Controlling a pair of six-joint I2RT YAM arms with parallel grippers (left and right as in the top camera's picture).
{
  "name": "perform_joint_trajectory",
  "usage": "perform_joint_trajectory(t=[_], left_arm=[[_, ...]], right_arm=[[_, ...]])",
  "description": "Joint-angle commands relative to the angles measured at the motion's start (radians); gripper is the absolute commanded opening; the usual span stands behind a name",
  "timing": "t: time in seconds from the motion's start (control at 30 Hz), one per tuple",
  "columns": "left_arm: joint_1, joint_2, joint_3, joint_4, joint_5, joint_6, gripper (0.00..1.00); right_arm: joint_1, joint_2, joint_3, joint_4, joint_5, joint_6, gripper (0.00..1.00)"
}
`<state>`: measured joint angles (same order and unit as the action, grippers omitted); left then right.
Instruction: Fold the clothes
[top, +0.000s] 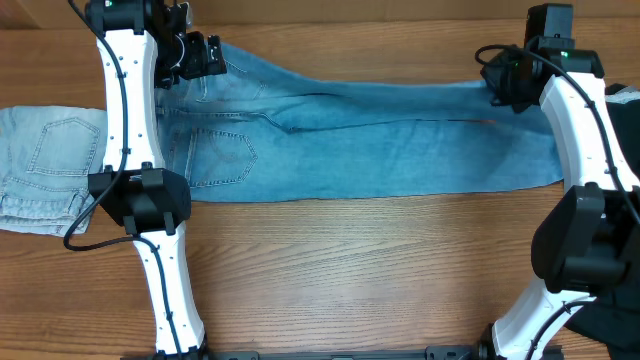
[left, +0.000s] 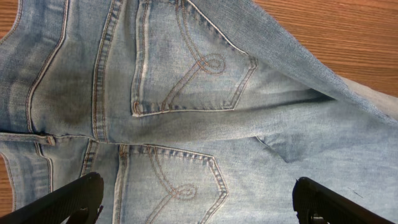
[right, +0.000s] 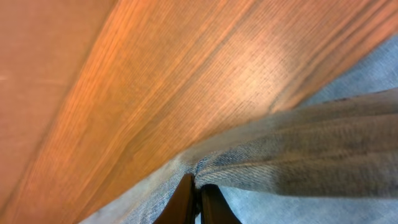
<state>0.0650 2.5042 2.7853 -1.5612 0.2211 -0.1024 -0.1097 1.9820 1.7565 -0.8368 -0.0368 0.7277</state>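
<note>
The medium-blue jeans (top: 350, 135) lie flat across the far half of the table, waist at the left, leg ends at the right, spread open with both back pockets (top: 222, 155) facing up. My left gripper (top: 205, 57) is open above the waist end; its wrist view shows both curved-stitched pockets (left: 186, 68) between the spread fingers (left: 196, 199). My right gripper (top: 503, 88) is shut on the far edge of the jeans' leg end (right: 298, 149), the fingers (right: 198, 202) pinching it well above the wood.
A paler light-blue pair of jeans (top: 45, 165) lies folded at the left edge, beside the left arm. A black garment (top: 610, 320) shows at the lower right corner behind the right arm's base. Bare wooden table (top: 350, 270) lies in front.
</note>
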Motion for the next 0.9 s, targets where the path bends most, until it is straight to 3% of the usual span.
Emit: perform_joint_trajectory(t=[0.0,0.1,0.13,0.17,0.2,0.23,0.27,0.33,0.4,0.5,0.53,0.57,0.6,0.67,0.87], left_arm=[[-0.007,-0.011,0.011,-0.002,0.005,-0.001,1.00],[-0.006,-0.012,0.011,-0.002,0.004,0.013,1.00],[-0.007,-0.012,0.011,-0.002,0.000,0.013,1.00],[-0.006,-0.012,0.011,0.000,-0.012,0.013,1.00],[-0.006,-0.012,0.011,0.003,-0.023,0.014,1.00],[-0.006,-0.012,0.011,0.011,-0.026,0.021,1.00],[-0.006,-0.012,0.011,0.024,-0.037,0.021,1.00],[-0.005,-0.012,0.011,0.067,-0.075,0.021,1.00],[-0.006,-0.012,0.011,0.115,-0.077,0.021,1.00],[-0.006,-0.011,0.011,0.179,-0.076,0.021,0.97],[-0.006,-0.011,0.011,0.179,-0.100,0.021,0.82],[-0.006,-0.011,0.010,0.165,-0.132,0.021,0.19],[-0.006,-0.011,0.005,0.129,-0.162,0.020,0.04],[0.000,-0.011,-0.004,0.072,-0.225,0.008,0.04],[0.013,-0.011,-0.152,0.047,-0.221,-0.034,0.04]], right_arm=[[0.003,0.042,0.012,0.130,0.018,-0.014,0.04],[0.003,0.112,0.012,0.262,0.021,-0.015,0.04],[0.003,0.143,0.012,0.311,0.021,-0.022,0.13],[0.003,0.176,0.012,0.368,0.026,-0.022,0.36],[0.003,0.206,0.012,0.424,0.036,-0.048,0.50],[0.003,0.232,0.012,0.483,0.035,-0.109,0.79],[0.003,0.245,0.012,0.523,0.036,-0.168,1.00],[0.001,0.240,0.021,0.563,0.036,-0.291,1.00],[0.001,0.225,0.071,0.489,0.035,-0.418,1.00],[0.004,0.214,0.180,0.192,0.035,-0.505,0.99],[0.004,0.212,0.184,0.087,0.016,-0.533,0.80],[0.004,0.212,0.184,0.003,-0.021,-0.579,0.38],[0.004,0.212,0.184,-0.077,-0.037,-0.579,0.04],[0.004,0.212,0.184,-0.167,-0.040,-0.579,0.04],[0.004,0.214,0.168,-0.354,-0.089,-0.579,0.04]])
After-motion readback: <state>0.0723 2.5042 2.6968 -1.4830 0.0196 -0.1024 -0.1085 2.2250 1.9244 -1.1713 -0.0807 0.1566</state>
